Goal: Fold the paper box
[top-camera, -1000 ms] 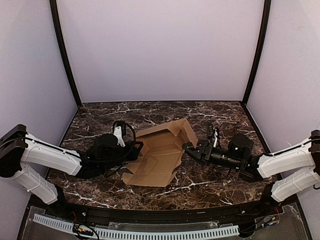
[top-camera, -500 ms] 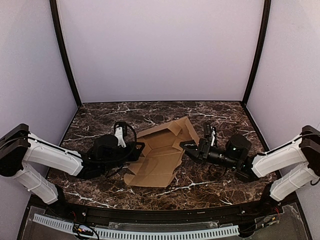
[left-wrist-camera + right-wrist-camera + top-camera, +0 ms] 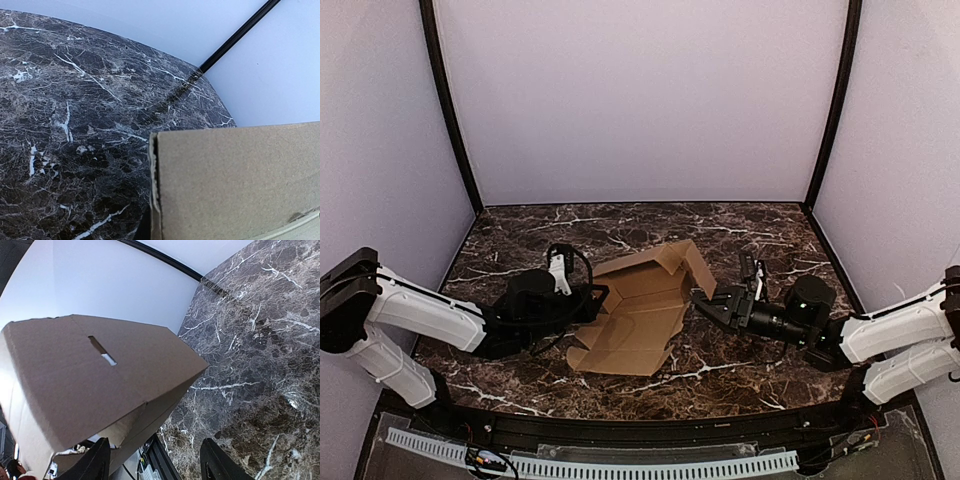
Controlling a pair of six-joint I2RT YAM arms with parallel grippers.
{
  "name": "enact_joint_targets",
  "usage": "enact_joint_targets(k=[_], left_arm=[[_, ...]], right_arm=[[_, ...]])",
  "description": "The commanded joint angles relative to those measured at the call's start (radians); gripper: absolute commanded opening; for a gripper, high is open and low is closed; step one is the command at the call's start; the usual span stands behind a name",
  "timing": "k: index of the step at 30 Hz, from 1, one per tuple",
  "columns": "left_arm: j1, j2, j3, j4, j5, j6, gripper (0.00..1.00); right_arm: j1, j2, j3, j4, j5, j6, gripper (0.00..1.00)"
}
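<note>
Paper box [image 3: 635, 305]: plain brown cardboard, matte and slightly fibrous, a die-cut sheet partly folded up; it sits mid-table between the two arms.
Box shape: the broad base panel lies flat towards 6 o'clock, a notched flap stands up at 1 o'clock, and a low wall rises along the 9 o'clock side.
Slot [image 3: 102, 351]: a narrow slanted cut in the raised flap, seen from the right wrist.
Left gripper [image 3: 597, 296]: it reaches in from 9 o'clock with its jaws pressed together at the box's left edge. They seem to pinch that cardboard wall, though the sheet fills the lower right of the wrist view and hides the fingertips.
Right gripper [image 3: 704, 300]: it comes in from 3 o'clock, well above the table, with its jaws spread and clasping nothing.
Right fingers [image 3: 97, 462]: dark and blunt, one under the overhanging flap and the other over bare stone.
Table [image 3: 740, 230]: glossy dark brown marble pattern with white veins.
Walls [image 3: 640, 100]: smooth pale panels.
Corner posts [image 3: 450, 100]: thin and black.
</note>
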Motion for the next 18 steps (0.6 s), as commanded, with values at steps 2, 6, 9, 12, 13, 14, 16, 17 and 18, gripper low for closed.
enact_joint_targets(k=[2, 6, 9, 12, 13, 14, 16, 17, 18], left_arm=[[0.016, -0.043, -0.024, 0.003, -0.023, 0.005, 0.00], [0.018, -0.067, -0.031, -0.017, -0.036, 0.024, 0.00], [0.020, -0.079, -0.027, -0.033, -0.038, 0.049, 0.00], [0.019, -0.088, -0.020, -0.056, -0.038, 0.076, 0.00], [0.020, -0.089, -0.020, -0.060, -0.036, 0.081, 0.00], [0.020, -0.089, -0.019, -0.063, -0.032, 0.091, 0.00], [0.021, -0.090, -0.019, -0.064, -0.019, 0.102, 0.00], [0.022, -0.090, -0.018, -0.064, -0.015, 0.107, 0.00], [0.022, -0.089, -0.019, -0.065, -0.007, 0.114, 0.00]], right_arm=[[0.003, -0.124, -0.049, -0.155, 0.019, -0.084, 0.61], [0.003, -0.264, -0.038, -0.385, 0.056, -0.174, 0.61], [0.003, -0.390, 0.009, -0.604, 0.114, -0.272, 0.61], [0.003, -0.501, 0.075, -0.786, 0.173, -0.374, 0.62], [0.002, -0.527, 0.097, -0.824, 0.182, -0.404, 0.62], [0.002, -0.549, 0.117, -0.853, 0.188, -0.436, 0.62], [0.001, -0.570, 0.166, -0.895, 0.178, -0.506, 0.61], [0.000, -0.569, 0.193, -0.911, 0.159, -0.539, 0.61], [0.000, -0.557, 0.224, -0.927, 0.142, -0.572, 0.60]])
